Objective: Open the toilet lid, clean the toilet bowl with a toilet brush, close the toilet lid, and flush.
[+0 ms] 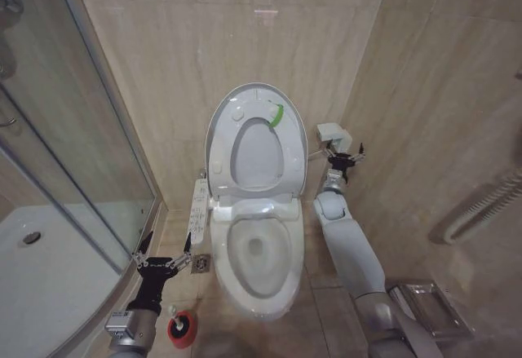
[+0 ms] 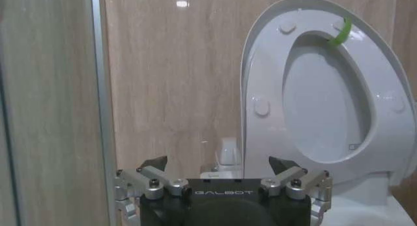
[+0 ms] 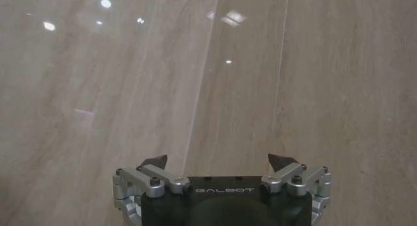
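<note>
White plastic gleams at the centre of the head view, where the toilet lid (image 1: pixel 220 134) stands raised against the beige tiled wall, its underside showing round bumpers and a green curved strip (image 1: pixel 276 115), with the ring seat lifted against it. Below it, at lower centre, the toilet bowl (image 1: pixel 263 254) lies open, its long axis running from the wall toward the bottom of the frame. The toilet brush (image 1: pixel 174 319) sits in its red cup holder (image 1: pixel 183 329) on the floor at the lower left, its handle end poking up, just beside the left arm's wrist and behind the left tool (image 1: pixel 164 255), which hovers with its fingers spread apart and nothing between them, pointing toward the wall to the left of the bowl. The right tool (image 1: pixel 346 156) is up at centre right beside a small white wall fitting (image 1: pixel 333 134), fingers likewise apart and empty, facing bare tile. With the lid already up, I judge fetching the brush to be a step still to come, and the left arm is clearly the nearer one; it would have to draw back and down, since the brush lies behind its fingertips rather than ahead.
</note>
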{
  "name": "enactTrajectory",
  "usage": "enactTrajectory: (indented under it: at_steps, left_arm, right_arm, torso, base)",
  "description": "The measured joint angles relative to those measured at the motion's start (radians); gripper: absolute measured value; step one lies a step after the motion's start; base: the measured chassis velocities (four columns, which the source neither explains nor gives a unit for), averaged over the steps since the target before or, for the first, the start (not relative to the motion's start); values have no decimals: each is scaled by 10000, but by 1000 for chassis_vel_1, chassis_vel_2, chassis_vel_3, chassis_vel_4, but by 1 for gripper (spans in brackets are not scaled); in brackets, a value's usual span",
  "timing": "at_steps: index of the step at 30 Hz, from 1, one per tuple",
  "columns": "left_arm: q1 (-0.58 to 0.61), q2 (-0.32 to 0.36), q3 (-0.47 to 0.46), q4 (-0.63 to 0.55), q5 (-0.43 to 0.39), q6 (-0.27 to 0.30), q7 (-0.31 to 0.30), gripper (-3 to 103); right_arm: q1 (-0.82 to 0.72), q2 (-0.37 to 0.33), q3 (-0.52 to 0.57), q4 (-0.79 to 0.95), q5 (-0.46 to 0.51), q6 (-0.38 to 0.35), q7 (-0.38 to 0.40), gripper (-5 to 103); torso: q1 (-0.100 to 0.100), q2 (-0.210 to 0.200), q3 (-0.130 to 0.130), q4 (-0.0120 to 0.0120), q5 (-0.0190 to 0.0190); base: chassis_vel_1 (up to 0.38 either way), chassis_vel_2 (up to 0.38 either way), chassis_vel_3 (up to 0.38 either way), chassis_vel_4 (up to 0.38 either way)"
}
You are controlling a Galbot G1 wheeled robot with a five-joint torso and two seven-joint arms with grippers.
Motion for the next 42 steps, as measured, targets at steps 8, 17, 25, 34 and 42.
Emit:
enactTrajectory:
  at_steps: [8, 17, 25, 34, 42]
  left_arm:
    - [3, 0, 0, 0, 0, 0, 0, 100]
    - [3, 0, 0, 0, 0, 0, 0, 100]
    - [2, 0, 0, 0, 0, 0, 0, 100]
    - [3, 0, 0, 0, 0, 0, 0, 100]
    - [3, 0, 0, 0, 0, 0, 0, 100]
  right_arm:
    - [-134, 15, -175, 287, 424, 321, -581, 100]
    - [-139, 19, -225, 469, 557, 427, -1341, 100]
    - [-99, -49, -98, 461, 536, 272, -1390, 100]
    - [193, -146, -129, 227, 553, 257, -1550, 100]
    - [479, -313, -267, 19, 575, 250, -1872, 100]
  torso:
    - [-8, 1, -2, 0, -1]
    - [-8, 1, -3, 0, -2]
    - [-8, 1, -2, -2, -2]
    - [-8, 1, -2, -1, -2]
    - [-6, 1, -2, -1, -1]
  base:
    - [-30, 29, 36, -26]
    - [0, 0, 0, 0]
    - [0, 0, 0, 0]
    - [0, 0, 0, 0]
    - [0, 0, 0, 0]
